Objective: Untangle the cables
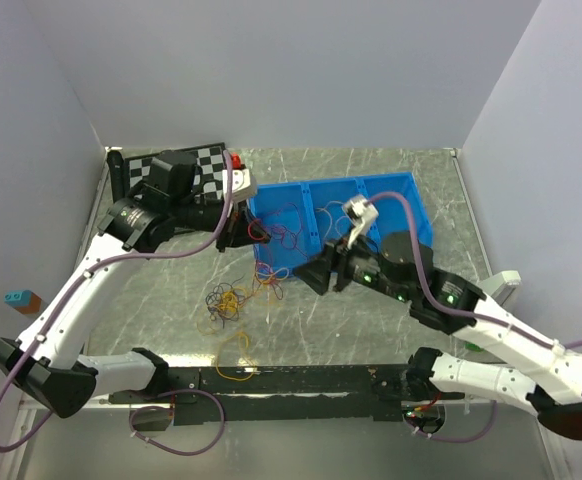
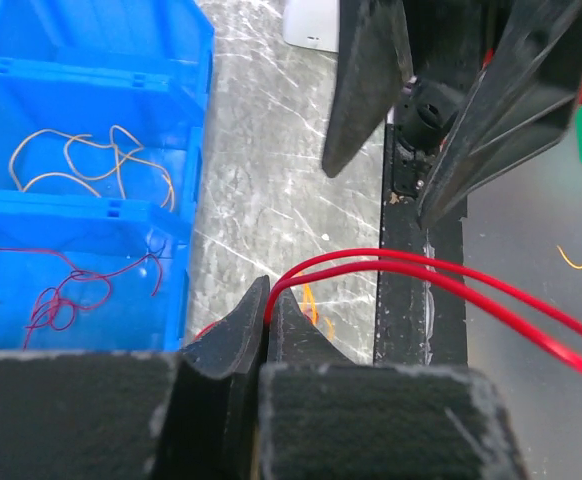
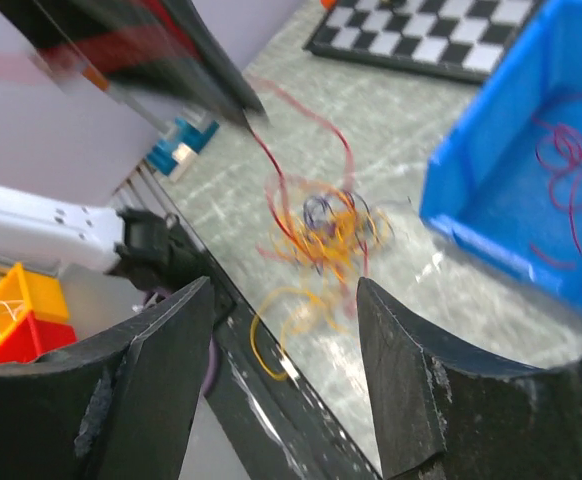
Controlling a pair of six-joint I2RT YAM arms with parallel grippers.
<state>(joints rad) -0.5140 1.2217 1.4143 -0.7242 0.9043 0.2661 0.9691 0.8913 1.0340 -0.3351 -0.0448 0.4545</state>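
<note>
A tangle of thin yellow, red and purple cables (image 1: 229, 298) lies on the marble table in front of the blue bin (image 1: 411, 195). My left gripper (image 2: 271, 305) is shut on a bright red cable (image 2: 451, 275) that loops away to the right. From above, this gripper (image 1: 235, 236) hangs by the bin's left end. My right gripper (image 3: 284, 290) is open and holds nothing, above and to the right of the tangle (image 3: 321, 225). From above, the right gripper (image 1: 313, 274) sits at the bin's front wall. One yellow cable (image 1: 233, 348) lies apart by the near rail.
The bin (image 2: 196, 150) holds yellow strands (image 2: 91, 160) in one compartment and dark red strands (image 2: 61, 290) in another. A checkerboard (image 1: 206, 165) lies at the back left. A black rail (image 1: 291, 380) runs along the near edge. Small coloured boxes (image 3: 11, 320) stand beyond it.
</note>
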